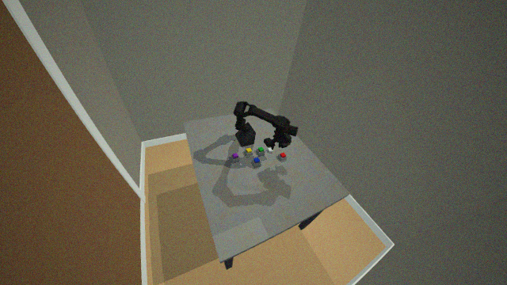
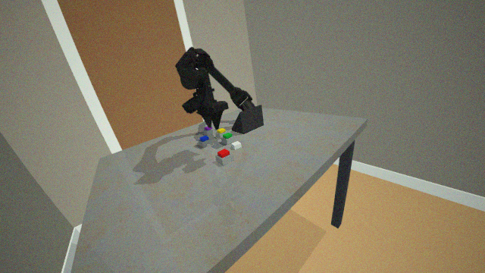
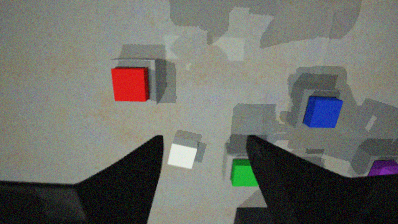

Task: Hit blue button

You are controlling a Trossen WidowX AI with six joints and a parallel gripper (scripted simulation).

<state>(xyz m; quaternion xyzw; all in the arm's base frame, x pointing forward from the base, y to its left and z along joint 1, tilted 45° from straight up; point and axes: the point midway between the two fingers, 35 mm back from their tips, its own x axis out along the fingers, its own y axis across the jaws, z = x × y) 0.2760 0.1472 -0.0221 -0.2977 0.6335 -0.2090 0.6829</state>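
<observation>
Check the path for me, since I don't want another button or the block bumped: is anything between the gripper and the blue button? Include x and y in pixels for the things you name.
The green button [image 1: 261,150] [image 2: 227,136] [image 3: 243,173], below the gripper [image 1: 271,147] [image 2: 213,128] [image 3: 205,141], seems to lie along the way to the blue button [image 1: 257,160] [image 2: 204,139] [image 3: 323,112].

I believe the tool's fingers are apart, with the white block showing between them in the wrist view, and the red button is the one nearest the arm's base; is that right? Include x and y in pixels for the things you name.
Not quite: the red button [image 1: 283,155] [image 2: 223,153] [image 3: 130,84] is not nearest the base, as the top view shows; the yellow one [image 1: 249,150] [image 2: 221,130] is. The rest holds.
</observation>
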